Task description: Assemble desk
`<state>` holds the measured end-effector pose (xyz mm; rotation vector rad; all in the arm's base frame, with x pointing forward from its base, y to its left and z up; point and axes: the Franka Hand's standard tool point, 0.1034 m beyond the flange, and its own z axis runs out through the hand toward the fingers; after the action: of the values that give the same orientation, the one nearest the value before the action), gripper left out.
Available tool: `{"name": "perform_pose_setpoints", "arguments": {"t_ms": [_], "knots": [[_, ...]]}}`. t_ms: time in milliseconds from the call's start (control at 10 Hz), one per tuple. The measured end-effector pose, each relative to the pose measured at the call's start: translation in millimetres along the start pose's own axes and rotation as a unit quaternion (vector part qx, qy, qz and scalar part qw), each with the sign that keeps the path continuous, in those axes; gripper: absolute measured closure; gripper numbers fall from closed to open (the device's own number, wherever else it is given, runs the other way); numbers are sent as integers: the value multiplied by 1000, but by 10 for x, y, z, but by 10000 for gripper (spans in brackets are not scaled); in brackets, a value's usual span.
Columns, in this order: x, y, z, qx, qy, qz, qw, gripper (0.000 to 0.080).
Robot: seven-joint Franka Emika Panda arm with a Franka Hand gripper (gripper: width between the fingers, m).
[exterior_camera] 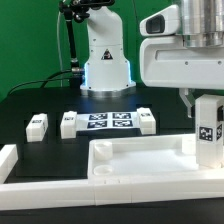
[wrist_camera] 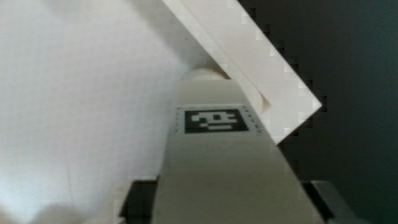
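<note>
The white desk tabletop point(exterior_camera: 135, 158) lies tray-side up at the front of the table. My gripper point(exterior_camera: 206, 108) is shut on a square white leg point(exterior_camera: 208, 132) with a black-and-white tag and holds it upright at the tabletop's corner on the exterior view's right. In the wrist view the leg point(wrist_camera: 222, 165) runs from between my dark fingers point(wrist_camera: 150, 200) down to the tabletop point(wrist_camera: 80, 100), right by its raised rim point(wrist_camera: 249, 55). I cannot tell whether the leg's end sits in the socket. Three more legs point(exterior_camera: 37, 125), point(exterior_camera: 68, 123), point(exterior_camera: 146, 121) lie behind the tabletop.
The marker board point(exterior_camera: 108, 121) lies flat between the loose legs. A low white border bar point(exterior_camera: 8, 160) runs along the exterior view's left and another point(exterior_camera: 60, 202) along the front. The robot's base point(exterior_camera: 105, 60) stands at the back.
</note>
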<state>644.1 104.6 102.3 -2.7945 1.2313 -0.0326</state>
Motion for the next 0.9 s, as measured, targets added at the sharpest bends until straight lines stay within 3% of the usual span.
{"name": "perform_pose_setpoints", "arguments": {"t_ms": [400,900], "knots": [[44,47,-8,8,-22,186,982,511],[54,71,-4,4,-22,310,951,509]]}}
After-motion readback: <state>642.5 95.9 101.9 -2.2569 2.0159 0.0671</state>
